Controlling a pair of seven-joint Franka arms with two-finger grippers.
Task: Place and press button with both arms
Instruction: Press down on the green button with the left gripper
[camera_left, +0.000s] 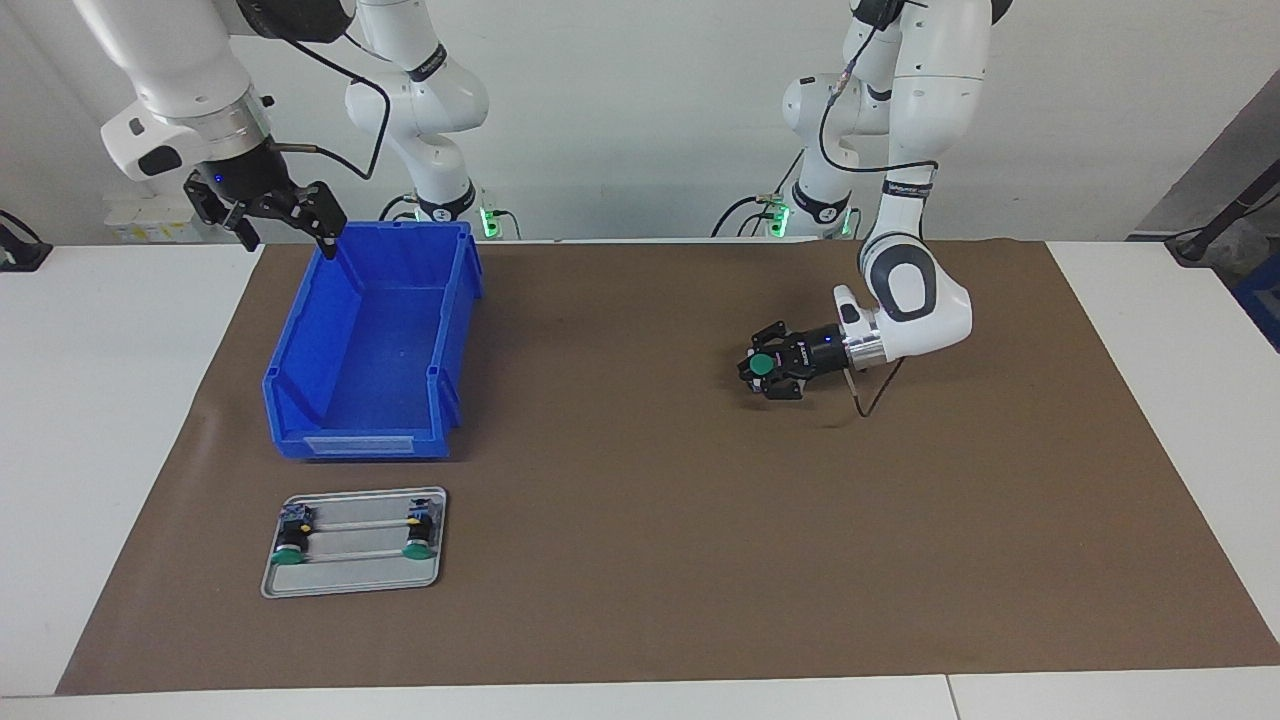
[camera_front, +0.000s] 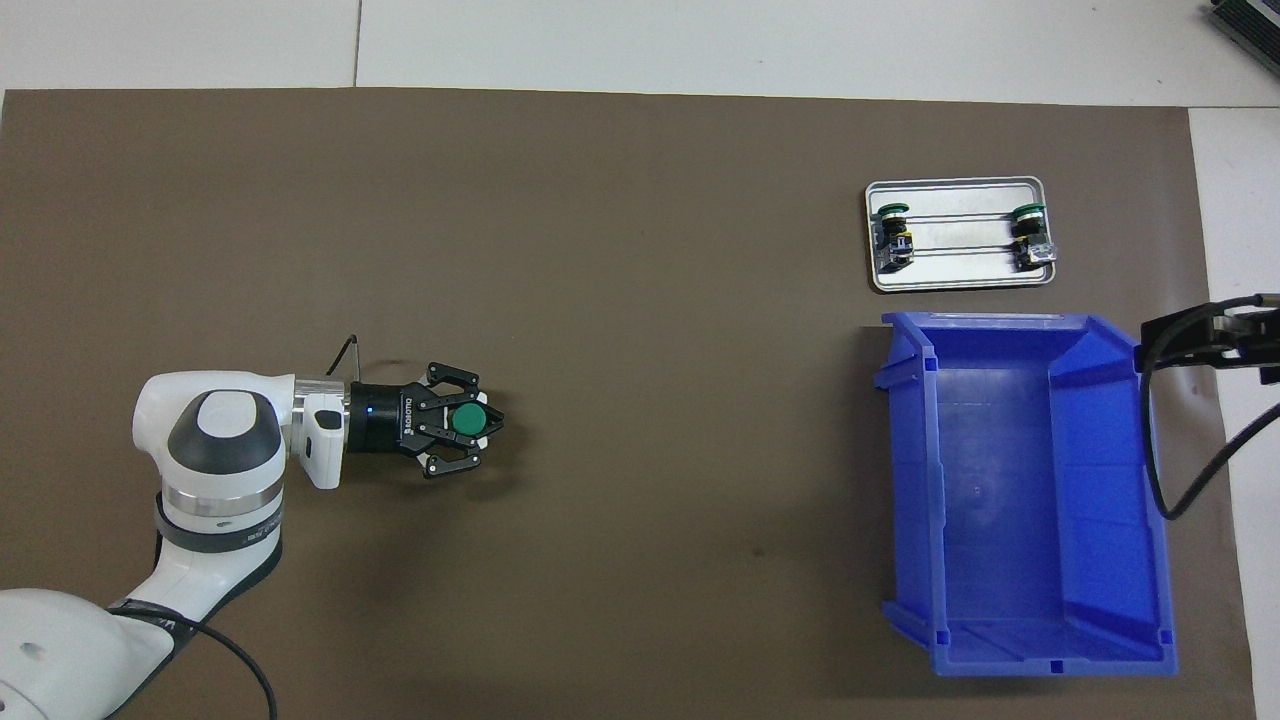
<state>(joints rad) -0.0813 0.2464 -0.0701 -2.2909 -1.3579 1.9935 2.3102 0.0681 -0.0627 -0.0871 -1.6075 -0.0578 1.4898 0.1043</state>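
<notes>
As seen from the facing view, the left gripper (camera_left: 766, 373) lies low over the brown mat (camera_left: 640, 560), about midway between the mat's two long edges and toward the left arm's end, its fingers around the button (camera_left: 763, 365), whose green cap faces up. Whether the fingers grip the button or have begun to let go cannot be told. The right gripper (camera_left: 268, 210) waits in the air, fingers spread wide and holding nothing, over the blue bin's (camera_left: 300, 400) corner by the mat's edge nearest the robots. Two more buttons lie on the metal tray (camera_left: 352, 582), just beside the bin and farther from the robots.

From the overhead view, the left gripper (camera_front: 470, 430) points along the mat (camera_front: 640, 300), the button (camera_front: 467, 421) between its fingers. The right gripper (camera_front: 1210, 335) shows only partly, beside the bin's (camera_front: 905, 480) wall; the tray (camera_front: 958, 283) lies just beside it.

Judged from both views, placing appears nearly finished; release, if not yet made, and the pressing remain.
</notes>
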